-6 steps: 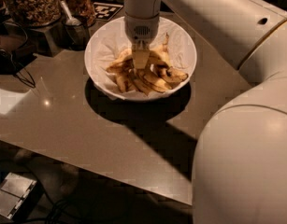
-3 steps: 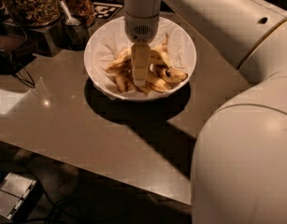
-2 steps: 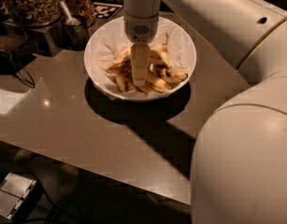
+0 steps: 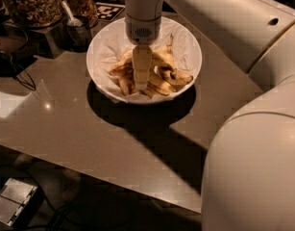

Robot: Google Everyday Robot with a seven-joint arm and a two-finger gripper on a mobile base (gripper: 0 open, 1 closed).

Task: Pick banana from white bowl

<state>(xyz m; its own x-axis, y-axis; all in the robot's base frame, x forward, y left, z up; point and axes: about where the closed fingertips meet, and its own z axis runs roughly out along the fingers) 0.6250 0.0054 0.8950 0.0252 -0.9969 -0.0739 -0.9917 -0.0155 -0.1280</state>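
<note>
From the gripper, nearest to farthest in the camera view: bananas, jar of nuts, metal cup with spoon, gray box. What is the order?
1. The bananas, under the gripper, in the white bowl.
2. The metal cup, left of the bowl.
3. The jar of nuts, top left.
4. The gray box, bottom left corner.

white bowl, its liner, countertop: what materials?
White bowl: glazed ceramic or hard plastic, going by the glossy smooth rim. Liner: thin white paper, crinkled and matte. Countertop: smooth semi-gloss laminate or stone, unclear; it shows a light glint. Claw is down in the bowl among the bananas.
</note>
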